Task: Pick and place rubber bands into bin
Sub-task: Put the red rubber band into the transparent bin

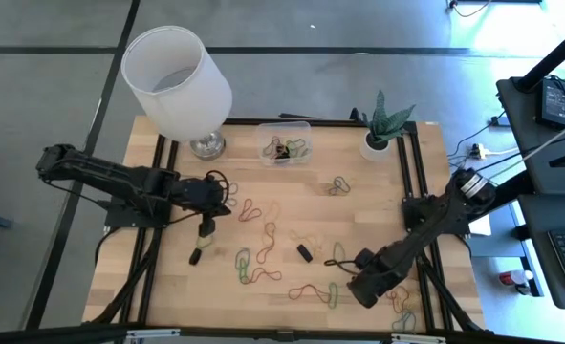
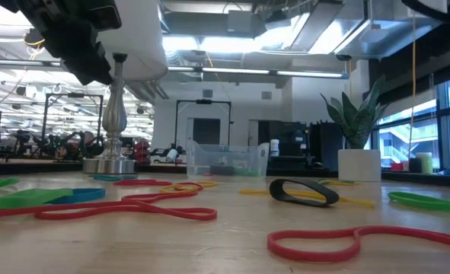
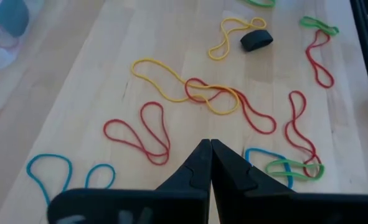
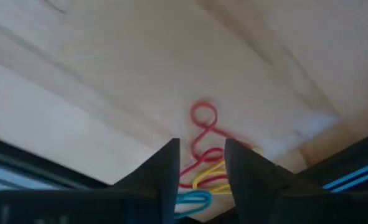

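Observation:
Many rubber bands in red, yellow, green, blue and black lie scattered on the wooden table. The clear bin stands near the far edge with a few bands inside, and shows in the low view. My left gripper hovers shut at the table's left-middle, just short of a red double loop and a yellow band. My right gripper is low near the near-right corner, open, with its fingers on either side of a red, yellow and blue tangle. My right gripper comes down at the red, yellow and blue tangle, which lies flat on the wood between the two open fingers. I cannot tell whether either finger touches it.
A white lamp stands at the far-left corner, its metal base on the table. A potted plant sits at the far right. A thick black band lies mid-table. Black frame rails run along the table's sides.

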{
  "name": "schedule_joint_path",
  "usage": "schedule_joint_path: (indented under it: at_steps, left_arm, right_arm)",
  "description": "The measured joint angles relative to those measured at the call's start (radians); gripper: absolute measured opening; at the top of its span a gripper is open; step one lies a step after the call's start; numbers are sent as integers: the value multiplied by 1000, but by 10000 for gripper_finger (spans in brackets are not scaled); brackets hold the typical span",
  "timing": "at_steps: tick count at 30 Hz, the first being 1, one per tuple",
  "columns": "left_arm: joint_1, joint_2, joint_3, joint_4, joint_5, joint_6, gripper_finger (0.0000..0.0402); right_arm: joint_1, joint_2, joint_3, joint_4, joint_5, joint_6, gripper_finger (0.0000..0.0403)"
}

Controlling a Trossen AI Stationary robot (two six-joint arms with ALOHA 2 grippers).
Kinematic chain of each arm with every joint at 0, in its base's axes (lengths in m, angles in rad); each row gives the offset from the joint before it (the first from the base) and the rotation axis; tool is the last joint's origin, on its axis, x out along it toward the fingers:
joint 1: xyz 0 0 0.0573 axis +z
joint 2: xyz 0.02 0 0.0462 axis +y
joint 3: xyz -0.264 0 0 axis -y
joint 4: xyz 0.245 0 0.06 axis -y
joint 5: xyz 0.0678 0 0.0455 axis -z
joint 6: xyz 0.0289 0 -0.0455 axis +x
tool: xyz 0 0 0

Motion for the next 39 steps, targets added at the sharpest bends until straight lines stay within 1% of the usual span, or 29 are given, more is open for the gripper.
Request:
schedule_joint_path:
  at_steps: [4,10,12,16,18,20,24,25,26,30,39]
  left_arm:
    - [0,0,0,1,1,-13,1]
    - [0,0,0,2,1,-16,2]
    - [0,0,0,2,1,-16,1]
    - [0,0,0,2,0,-34,3]
    - [0,0,0,3,0,-42,2]
    - [0,1,0,2,0,-53,1]
    - [-1,1,0,3,1,-60,3]
    - [-1,1,0,3,1,-60,3]
    - [0,1,0,3,1,-60,2]
    - [-1,1,0,4,1,-60,1]
    - [-1,1,0,6,2,-57,2]
  right_arm:
    - [10,33,0,1,0,-16,149]
    - [30,65,-3,4,0,-17,145]
    - [38,68,-26,45,-5,-10,139]
    - [43,63,-118,209,-44,30,124]
    - [42,59,-153,256,-53,73,112]
    - [42,59,-160,263,-52,92,91]
    - [44,65,-127,229,-30,91,21]
    - [44,64,-113,212,-24,91,12]
    - [44,67,-96,192,-14,91,10]
    - [43,71,4,88,93,92,10]
    - [42,69,296,-180,391,140,3]
